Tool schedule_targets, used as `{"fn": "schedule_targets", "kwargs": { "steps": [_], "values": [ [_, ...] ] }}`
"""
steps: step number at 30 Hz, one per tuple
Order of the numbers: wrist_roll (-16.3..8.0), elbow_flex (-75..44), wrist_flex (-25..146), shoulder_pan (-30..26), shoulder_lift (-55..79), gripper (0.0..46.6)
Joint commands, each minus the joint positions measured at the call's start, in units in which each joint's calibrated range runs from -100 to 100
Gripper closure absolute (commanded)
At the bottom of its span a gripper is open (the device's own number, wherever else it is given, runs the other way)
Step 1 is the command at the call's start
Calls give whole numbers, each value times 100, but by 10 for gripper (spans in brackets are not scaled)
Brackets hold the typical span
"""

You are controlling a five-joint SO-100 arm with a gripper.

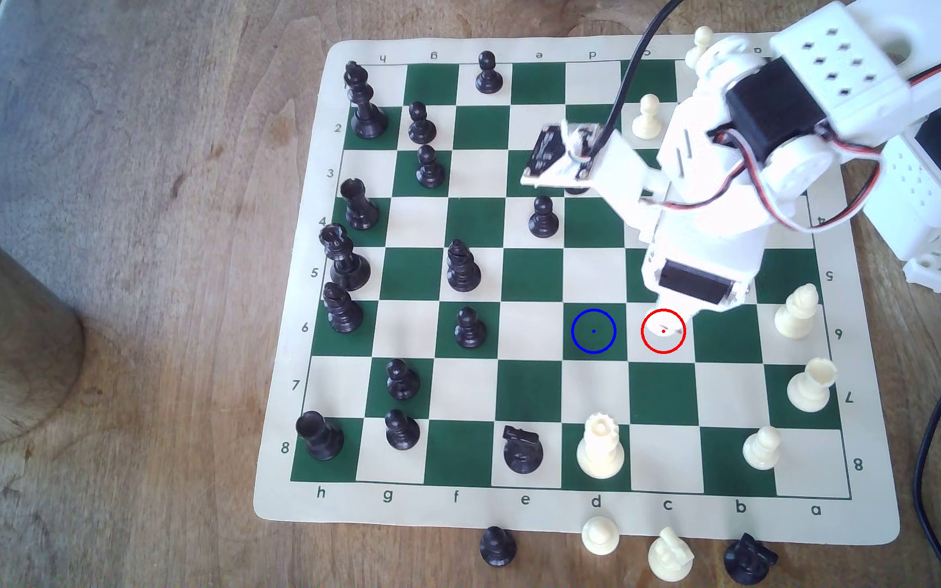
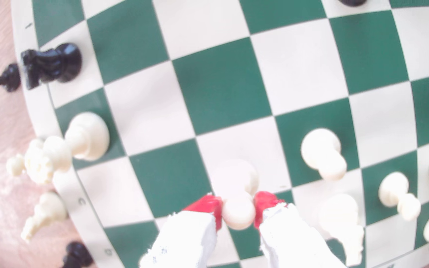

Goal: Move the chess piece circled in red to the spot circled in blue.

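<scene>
The chess piece (image 2: 238, 214), a small cream pawn, stands on a cream square, and the red pads (image 2: 209, 206) of my gripper (image 2: 238, 211) press on both sides of its ball head. Its flared base (image 2: 236, 175) rests on the board. In the exterior view my gripper (image 1: 676, 312) hangs over the red ring (image 1: 663, 331), hiding most of the pawn. The spot (image 1: 593, 331), a dark green square with a blue ring and dot, lies one square toward the exterior view's left and is bare.
A tall cream crowned piece (image 1: 600, 446) stands two rows nearer than the spot. A black pawn (image 1: 543, 217) stands two rows beyond. Cream pieces (image 1: 794, 312) line the exterior view's right edge. Captured pieces (image 1: 600, 534) lie off the board's near edge.
</scene>
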Motion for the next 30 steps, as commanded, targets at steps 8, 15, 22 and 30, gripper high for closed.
{"fn": "schedule_targets", "kwargs": {
  "steps": [8, 15, 22, 30],
  "values": [
    [44, -1461, -155, 334, 378, 458],
    [98, -1561, -458, 427, 1218, 458],
    [112, -1724, -491, 412, 1626, 457],
    [98, -1760, -524, 349, 1770, 454]
  ]
}}
